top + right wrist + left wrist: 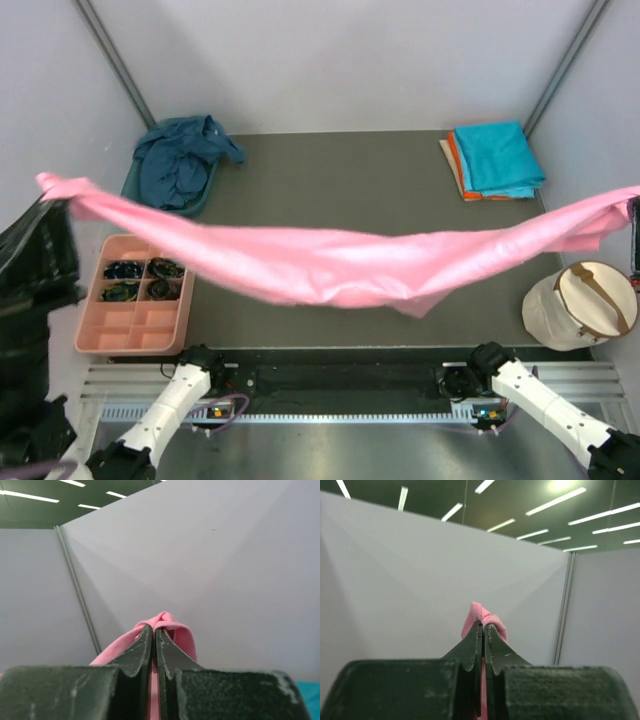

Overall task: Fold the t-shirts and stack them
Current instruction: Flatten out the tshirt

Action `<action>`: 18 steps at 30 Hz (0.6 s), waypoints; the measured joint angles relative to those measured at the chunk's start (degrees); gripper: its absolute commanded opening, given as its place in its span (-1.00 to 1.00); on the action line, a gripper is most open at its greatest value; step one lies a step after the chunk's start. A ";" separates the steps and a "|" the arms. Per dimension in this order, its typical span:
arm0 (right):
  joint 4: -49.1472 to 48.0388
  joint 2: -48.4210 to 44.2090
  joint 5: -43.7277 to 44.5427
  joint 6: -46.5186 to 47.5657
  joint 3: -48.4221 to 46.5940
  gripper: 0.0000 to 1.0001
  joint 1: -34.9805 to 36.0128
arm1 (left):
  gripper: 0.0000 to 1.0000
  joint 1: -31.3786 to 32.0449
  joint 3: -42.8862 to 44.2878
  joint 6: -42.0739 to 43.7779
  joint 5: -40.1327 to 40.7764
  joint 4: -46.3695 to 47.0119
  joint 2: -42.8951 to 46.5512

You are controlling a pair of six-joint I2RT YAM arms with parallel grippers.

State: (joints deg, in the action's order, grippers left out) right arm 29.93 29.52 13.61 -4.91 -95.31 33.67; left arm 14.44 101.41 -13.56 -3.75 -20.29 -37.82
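Overhead, the bright pink cloth t-shirt [330,265] is hanging stretched, unfolded, above the dark grey table [330,170]; a folded turquoise t-shirt [498,157] is lying on an orange t-shirt [453,152] at its far right, a crumpled navy t-shirt [180,160] far left. Left wrist: the raised left gripper [483,627] is pinching pink cloth, jaws pressed together. Right wrist: the right gripper [154,630] is doing likewise.

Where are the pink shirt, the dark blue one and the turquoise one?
pink t-shirt [340,268]: top view, its sagging middle.
navy t-shirt [176,165]: top view, its crumpled middle.
turquoise t-shirt [497,157]: top view, its folded top face.
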 measured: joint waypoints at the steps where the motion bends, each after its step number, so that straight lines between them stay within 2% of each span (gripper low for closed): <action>1: -0.74 -0.24 -0.44 0.02 0.09 -1.00 -0.09 | -1.00 -0.13 -0.07 0.02 0.07 1.03 1.44; 6: -7.89 0.17 2.82 0.46 7.06 -1.00 -0.17 | -1.00 -0.22 -3.17 0.68 3.91 8.66 2.58; 9: -12.26 4.09 7.21 0.39 13.88 -1.00 -0.20 | -1.00 -0.22 -6.69 1.14 5.81 13.22 -3.34; 12: -16.44 11.63 11.15 -0.22 20.59 -1.00 -0.28 | -1.00 -0.22 -10.01 1.38 7.30 18.75 -14.82; 15: -19.74 23.26 12.79 -2.32 26.91 -1.00 -3.37 | -1.00 -0.22 -12.11 1.88 9.18 23.47 -31.47; 18: -20.65 36.89 12.41 -5.86 29.53 -1.00 -8.94 | -1.00 -0.22 -12.26 3.39 11.41 26.32 -53.09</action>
State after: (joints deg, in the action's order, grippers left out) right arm 9.28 66.41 26.02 -10.76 -65.78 24.73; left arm 14.22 89.14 -10.17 7.66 6.02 -90.91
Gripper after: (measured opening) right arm 0.011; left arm 0.015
